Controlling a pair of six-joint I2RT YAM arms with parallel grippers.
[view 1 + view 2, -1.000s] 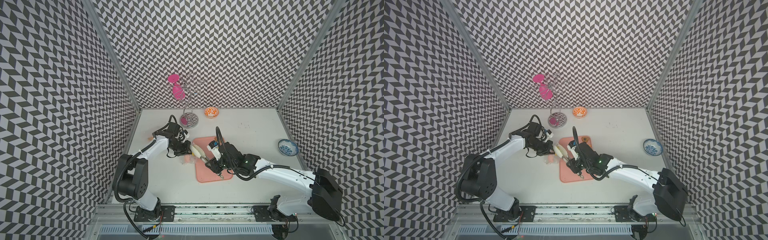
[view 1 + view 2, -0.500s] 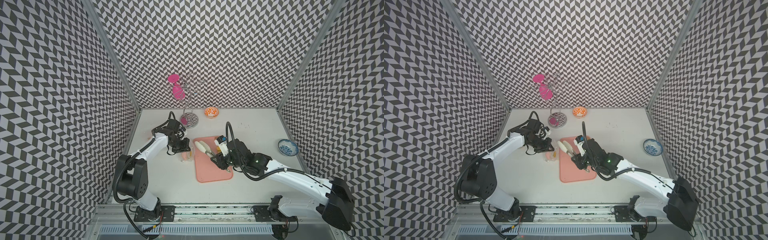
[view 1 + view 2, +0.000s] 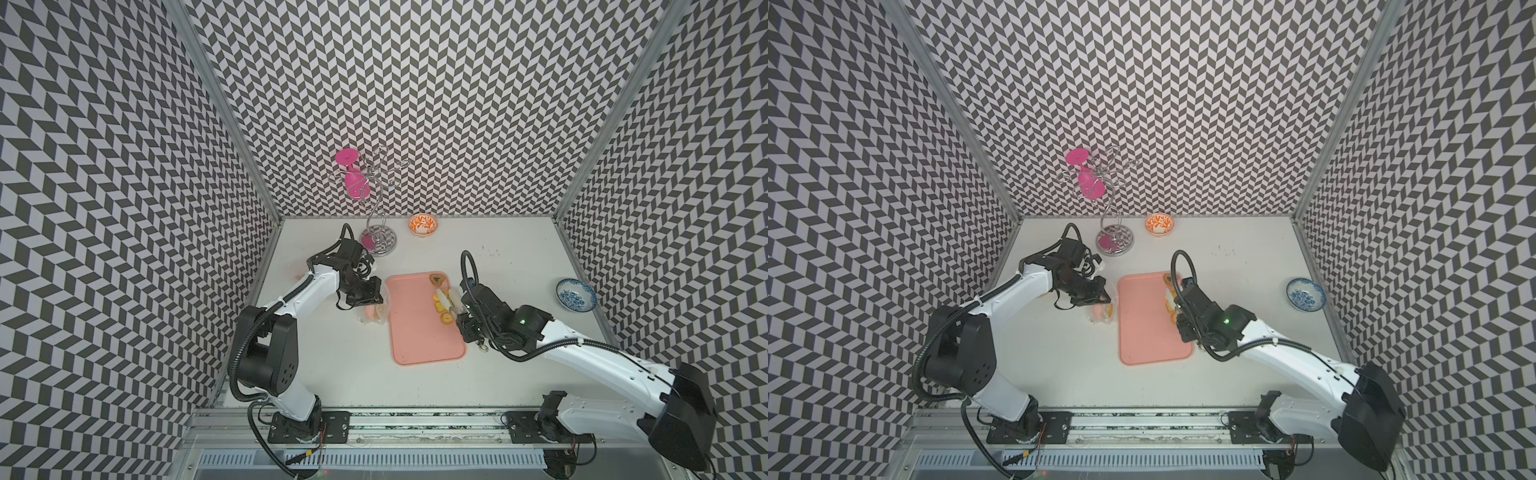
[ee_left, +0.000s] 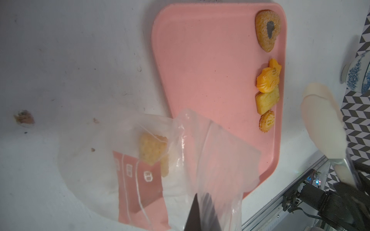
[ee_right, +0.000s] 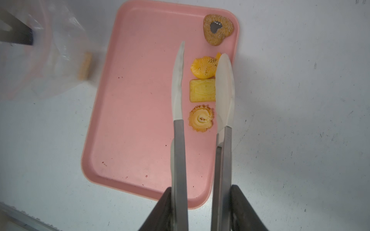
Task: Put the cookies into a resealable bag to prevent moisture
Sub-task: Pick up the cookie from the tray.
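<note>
Currently four cookies [image 5: 202, 90], probably light and brittle, line the right edge of the pink tray [image 5: 140, 120], best nipped gently across their sides; right gripper [image 5: 201, 192] half-closed around empty, parted tongs [image 5: 178, 130] above them, left gripper [image 4: 200, 212] clamped tight on the bag [image 4: 210, 150] rim.

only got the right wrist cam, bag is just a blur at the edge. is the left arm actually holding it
Observer: Yes. The left gripper is shut on the bag, holding one side lifted beside the tray.
Operator: anything in it yet
Observer: At least two square crackers, next to a pink printed panel on the bag.
Operator: anything off to the side i could hit
Observer: A blue patterned bowl stands apart from the tray on the right arm's side, near the wall.
</note>
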